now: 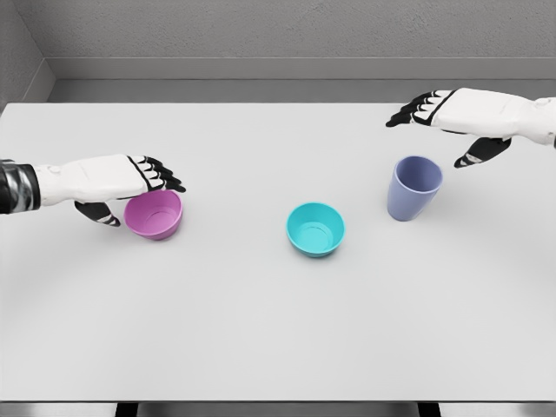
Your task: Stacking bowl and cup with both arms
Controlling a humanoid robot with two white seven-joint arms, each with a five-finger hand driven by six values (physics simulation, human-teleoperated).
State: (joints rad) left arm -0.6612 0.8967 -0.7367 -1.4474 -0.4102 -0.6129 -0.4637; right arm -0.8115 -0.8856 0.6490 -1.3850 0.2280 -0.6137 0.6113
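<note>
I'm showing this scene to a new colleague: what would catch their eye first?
Three bright vessels on the pale table: a pink bowl at left, a teal bowl in the middle, a lavender cup at right. The left hand reaches over the pink bowl's rim; the right hand hovers open above the cup.

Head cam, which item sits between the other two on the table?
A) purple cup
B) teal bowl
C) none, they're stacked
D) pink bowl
B: the teal bowl stands alone mid-table, with the pink bowl to its left under the left hand and the purple cup to its right.
</note>
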